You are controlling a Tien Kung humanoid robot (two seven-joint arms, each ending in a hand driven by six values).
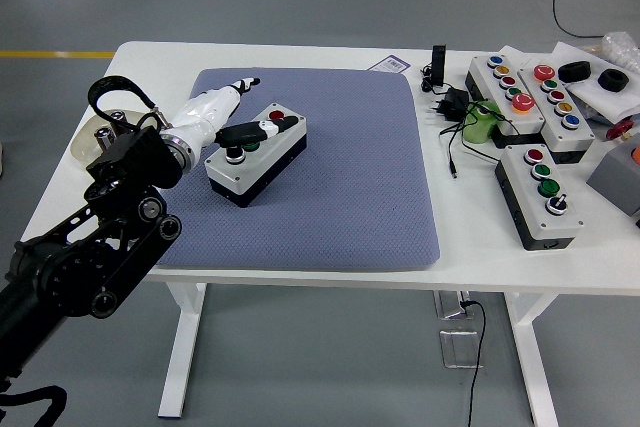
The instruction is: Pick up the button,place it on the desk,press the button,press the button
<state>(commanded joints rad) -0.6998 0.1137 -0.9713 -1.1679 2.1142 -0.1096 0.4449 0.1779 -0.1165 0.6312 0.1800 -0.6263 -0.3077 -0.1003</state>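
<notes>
A grey button box (257,155) with a black base sits on the blue-grey mat (330,197), left of its middle. Its top carries a red button (277,116), a black one and a green button (250,144). My left hand (260,107), white with black fingertips, reaches in from the lower left. One finger (252,132) lies across the box's top between the red and green buttons. Another finger (243,83) points away over the mat. The hand grasps nothing. My right hand does not show.
Three more button boxes (540,192) (557,97) (512,82) lie at the table's right side, with a black power adapter (452,102) and cables beside them. A white tray (600,82) holds black parts at the far right. A pale round thing (88,142) sits at the left edge.
</notes>
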